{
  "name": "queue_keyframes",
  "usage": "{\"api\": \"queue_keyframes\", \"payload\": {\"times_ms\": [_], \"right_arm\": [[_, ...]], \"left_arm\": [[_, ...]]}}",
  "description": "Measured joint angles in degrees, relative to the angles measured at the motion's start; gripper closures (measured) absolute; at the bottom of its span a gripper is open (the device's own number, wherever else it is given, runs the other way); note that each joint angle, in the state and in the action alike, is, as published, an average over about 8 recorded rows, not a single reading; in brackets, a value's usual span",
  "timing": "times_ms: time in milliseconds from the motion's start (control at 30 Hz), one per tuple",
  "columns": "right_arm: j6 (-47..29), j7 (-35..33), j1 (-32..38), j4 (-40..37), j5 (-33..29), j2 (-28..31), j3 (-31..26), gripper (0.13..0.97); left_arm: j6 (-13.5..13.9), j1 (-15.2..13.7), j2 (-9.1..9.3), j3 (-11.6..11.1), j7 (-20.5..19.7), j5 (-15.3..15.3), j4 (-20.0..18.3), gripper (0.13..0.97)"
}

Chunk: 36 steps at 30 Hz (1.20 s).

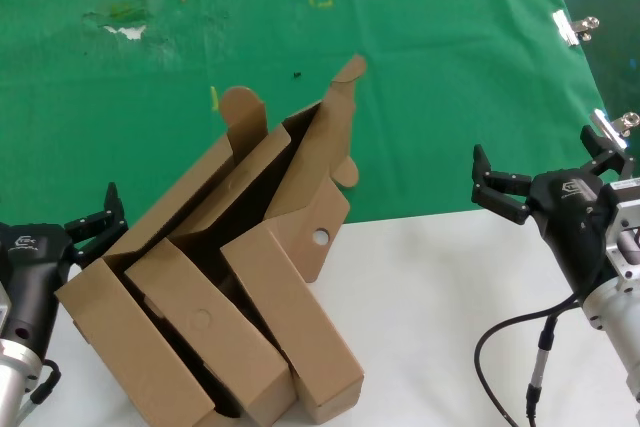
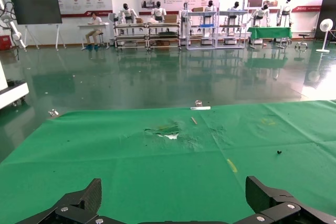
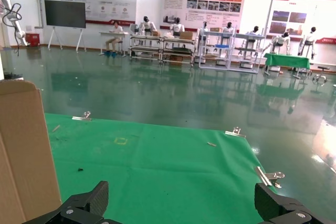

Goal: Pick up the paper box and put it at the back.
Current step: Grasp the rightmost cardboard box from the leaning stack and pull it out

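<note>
Pre-grasp stage: the paper box leans untouched among stacked cardboard boxes. Left end effector and right end effector both gape wide, holding nothing. Next move likely requires closing on its raised lid.

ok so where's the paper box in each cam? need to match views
Head view: the paper box stands tilted at centre, lid open, among the other cardboard boxes.
Left wrist view: not in it.
Right wrist view: a brown cardboard edge shows; which box, I cannot tell.
Shared landmark: the green cloth.

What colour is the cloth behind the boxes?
Green; the cloth shows best in the head view.
</note>
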Motion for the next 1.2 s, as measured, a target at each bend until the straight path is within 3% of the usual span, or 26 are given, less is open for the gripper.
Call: {"api": "queue_keyframes", "payload": {"times_ms": [500, 733, 967, 1200], "right_arm": [[-0.5, 0.2, 0.0, 0.6, 0.3, 0.2, 0.1, 0.129], [-9.1, -1.4, -0.8, 3.8, 4.7, 1.9, 2.9, 0.129], [-25.7, -6.7, -5.9, 8.3, 10.3, 12.9, 4.8, 0.129], [-39.2, -11.8, -13.3, 12.8, 7.8, 28.3, 5.2, 0.129]], "left_arm": [[0.0, 0.0, 0.0, 0.0, 0.0, 0.0, 0.0, 0.132], [0.0, 0.0, 0.0, 0.0, 0.0, 0.0, 0.0, 0.138], [0.0, 0.0, 0.0, 0.0, 0.0, 0.0, 0.0, 0.187], [0.0, 0.0, 0.0, 0.0, 0.0, 0.0, 0.0, 0.269]]}}
